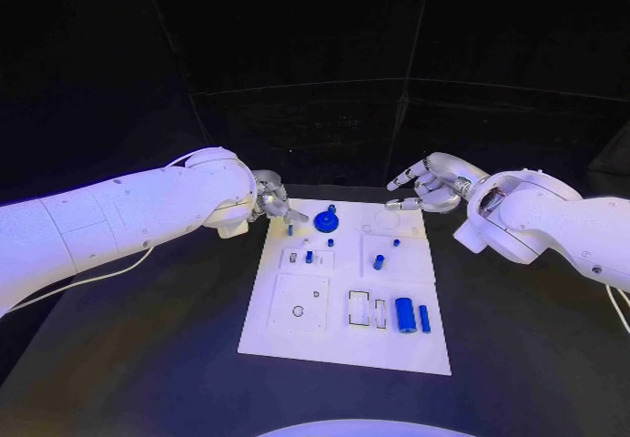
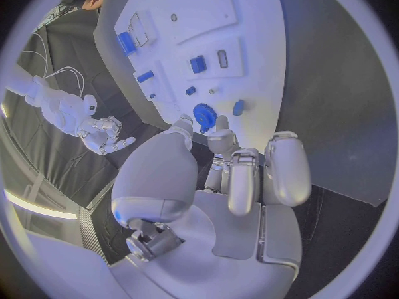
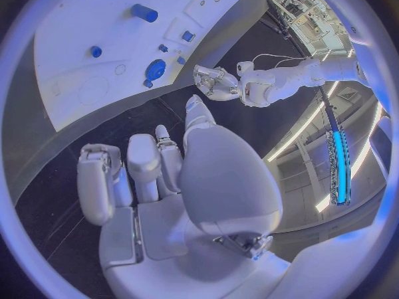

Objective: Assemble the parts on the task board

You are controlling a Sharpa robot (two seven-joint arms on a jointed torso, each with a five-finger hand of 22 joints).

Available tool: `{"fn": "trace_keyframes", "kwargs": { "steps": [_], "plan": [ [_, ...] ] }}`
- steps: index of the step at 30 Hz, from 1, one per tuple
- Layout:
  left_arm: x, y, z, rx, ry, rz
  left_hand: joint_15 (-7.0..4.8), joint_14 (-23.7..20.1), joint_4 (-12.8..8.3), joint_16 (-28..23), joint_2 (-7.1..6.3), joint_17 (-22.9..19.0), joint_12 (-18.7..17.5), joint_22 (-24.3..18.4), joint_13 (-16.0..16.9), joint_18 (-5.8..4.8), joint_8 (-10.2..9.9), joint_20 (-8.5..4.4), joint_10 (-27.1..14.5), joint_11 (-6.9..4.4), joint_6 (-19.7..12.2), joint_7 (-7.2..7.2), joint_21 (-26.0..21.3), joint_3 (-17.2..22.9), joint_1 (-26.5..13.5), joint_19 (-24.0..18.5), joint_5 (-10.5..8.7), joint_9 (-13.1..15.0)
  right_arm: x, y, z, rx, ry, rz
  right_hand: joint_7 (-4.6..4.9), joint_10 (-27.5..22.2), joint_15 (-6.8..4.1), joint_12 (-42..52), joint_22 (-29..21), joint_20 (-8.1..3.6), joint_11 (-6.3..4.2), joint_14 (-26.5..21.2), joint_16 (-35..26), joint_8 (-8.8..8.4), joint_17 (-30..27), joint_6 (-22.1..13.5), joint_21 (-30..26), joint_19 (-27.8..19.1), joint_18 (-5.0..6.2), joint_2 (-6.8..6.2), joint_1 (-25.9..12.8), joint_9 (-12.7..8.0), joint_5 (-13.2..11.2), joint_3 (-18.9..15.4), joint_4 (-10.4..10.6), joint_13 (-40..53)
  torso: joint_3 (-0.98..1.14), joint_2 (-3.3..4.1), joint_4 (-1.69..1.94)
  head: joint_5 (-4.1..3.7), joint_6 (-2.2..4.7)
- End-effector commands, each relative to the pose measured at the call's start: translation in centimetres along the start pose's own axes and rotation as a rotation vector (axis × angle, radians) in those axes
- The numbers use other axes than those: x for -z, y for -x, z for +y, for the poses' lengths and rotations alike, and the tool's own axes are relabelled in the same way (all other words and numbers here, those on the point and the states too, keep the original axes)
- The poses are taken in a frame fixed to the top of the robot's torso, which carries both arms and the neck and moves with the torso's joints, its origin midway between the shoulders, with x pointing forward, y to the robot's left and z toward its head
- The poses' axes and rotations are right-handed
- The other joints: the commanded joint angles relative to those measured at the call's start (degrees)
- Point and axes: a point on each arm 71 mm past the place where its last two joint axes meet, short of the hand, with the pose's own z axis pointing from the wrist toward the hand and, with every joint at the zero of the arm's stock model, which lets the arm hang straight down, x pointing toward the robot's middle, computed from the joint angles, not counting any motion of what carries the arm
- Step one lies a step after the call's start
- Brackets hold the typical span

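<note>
Head view: one white board (image 1: 344, 350) lies mid-table, with one left hand (image 1: 272, 202) at its far left corner and one right hand (image 1: 427, 188) just past its far right corner. One blue gear (image 1: 326, 219) sits just beside the left hand's fingertips, apart from them. Two blue cylinders (image 1: 406, 315) lie side by side on the near right part of the board, well away from both hands. Several smaller blue parts (image 1: 378, 262) are scattered between the gear and the cylinders; I count at least four. The left hand's fingers are curled in, holding nothing. The right hand's fingers are mostly curled in, also holding nothing.
</note>
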Motion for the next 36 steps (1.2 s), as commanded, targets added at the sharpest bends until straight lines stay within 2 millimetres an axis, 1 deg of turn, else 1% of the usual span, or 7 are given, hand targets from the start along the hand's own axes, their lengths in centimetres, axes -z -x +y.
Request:
{"fn": "trace_keyframes", "kwargs": {
  "steps": [1,3,5,9,15,24,36],
  "plan": [
    [-0.5,0.3,0.0,-0.012,0.003,0.057,0.48,5.94,-0.02,0.18,0.22,15.09,-0.17,0.05,-0.11,-0.13,-0.47,0.57,-0.03,0.35,-0.15,0.45,-0.37,-0.61,0.87,0.00,-0.15,-0.42,-0.1,-0.1,0.2,-0.002,0.008,0.012,0.03,-0.55,-0.27,-0.35,8.69,-0.51,0.00,-0.19,-0.15,0.17,-0.02,-0.30,-0.19,1.79,0.84,0.03,-0.65,-0.09,0.04,-0.42,-0.06,0.55,0.07,0.06,-0.07,0.12,0.22],
    [-0.9,0.6,0.1,-0.019,0.014,0.057,0.51,5.94,-0.01,0.18,0.33,15.09,-0.19,0.10,-0.14,-0.14,-0.58,0.60,-0.06,0.39,-0.14,0.49,-0.35,-0.76,1.00,0.02,-0.14,-0.58,-0.1,-0.1,0.2,-0.002,0.008,0.013,0.03,-0.55,-0.27,-0.34,8.69,-0.51,0.00,-0.19,-0.15,0.17,-0.02,-0.30,-0.19,1.79,0.84,0.04,-0.65,-0.09,0.04,-0.42,-0.06,0.55,0.08,0.07,-0.08,0.16,0.26],
    [-1.4,1.0,0.2,-0.030,0.033,0.060,0.58,5.94,0.04,0.18,0.61,15.09,-0.23,0.17,-0.21,-0.15,-0.86,0.68,-0.13,0.47,-0.08,0.57,-0.33,-1.13,1.27,0.05,-0.14,-0.94,-0.1,-0.1,0.2,-0.002,0.008,0.013,0.03,-0.54,-0.27,-0.33,8.69,-0.51,0.00,-0.19,-0.18,0.18,-0.04,-0.31,-0.19,1.80,0.83,0.19,-0.62,-0.09,0.13,-0.41,-0.06,0.56,0.01,0.09,-0.09,0.14,0.37],
    [-2.2,1.4,0.3,-0.054,0.054,0.069,0.66,5.94,0.10,0.18,1.18,15.09,-0.13,0.27,-0.11,-0.15,-1.17,0.77,-0.12,0.55,0.01,0.66,-0.29,-1.52,1.60,0.09,-0.13,-1.40,-0.1,-0.2,0.3,-0.003,0.010,0.014,0.02,-0.55,-0.27,-0.35,8.65,-0.51,0.00,-0.18,-0.21,0.19,-0.06,-0.32,-0.23,1.78,0.85,0.33,-0.59,-0.09,0.18,-0.39,-0.07,0.54,-0.03,0.12,-0.10,0.17,0.13],
    [-3.2,1.3,0.1,-0.073,0.064,0.094,0.72,5.94,-0.12,0.18,2.22,15.09,0.11,0.73,0.08,-0.23,-1.43,0.88,0.01,0.58,0.55,0.67,0.00,-1.90,2.78,0.26,-0.12,-2.08,-0.2,-0.3,0.5,-0.003,0.013,0.016,0.02,-0.55,-0.27,-0.35,8.65,-0.51,0.00,-0.17,-0.23,0.20,-0.06,-0.32,-0.23,1.78,0.85,0.45,-0.54,-0.09,0.23,-0.38,-0.10,0.53,-0.04,0.40,-0.48,0.49,0.18],
    [-4.1,0.9,0.2,-0.088,0.088,0.103,0.71,5.94,-0.05,0.18,2.59,15.09,0.27,1.20,0.26,-0.31,-1.45,0.89,0.14,0.56,0.86,0.64,0.32,-2.13,2.96,0.43,-0.13,-2.31,-0.2,-0.3,0.5,-0.003,0.014,0.016,0.02,-0.55,-0.27,-0.35,8.65,-0.51,0.00,-0.17,-0.23,0.20,-0.06,-0.32,-0.23,1.78,0.85,0.45,-0.54,-0.09,0.23,-0.38,-0.10,0.53,-0.01,0.27,-0.36,0.47,-0.13],
    [-4.4,0.7,0.2,-0.096,0.093,0.126,0.65,5.94,-0.15,0.18,3.09,15.09,0.42,1.41,0.37,-0.34,-1.37,0.88,0.26,0.47,1.51,0.52,0.45,-2.60,3.50,0.51,-0.12,-2.66,-0.2,-0.3,0.5,-0.003,0.015,0.015,0.02,-0.54,-0.27,-0.34,8.65,-0.51,-0.01,-0.16,-0.23,0.21,-0.04,-0.32,-0.23,1.79,0.84,0.54,-0.49,-0.09,0.27,-0.37,-0.13,0.55,0.00,0.27,-0.34,0.49,-0.22]
  ]
}}
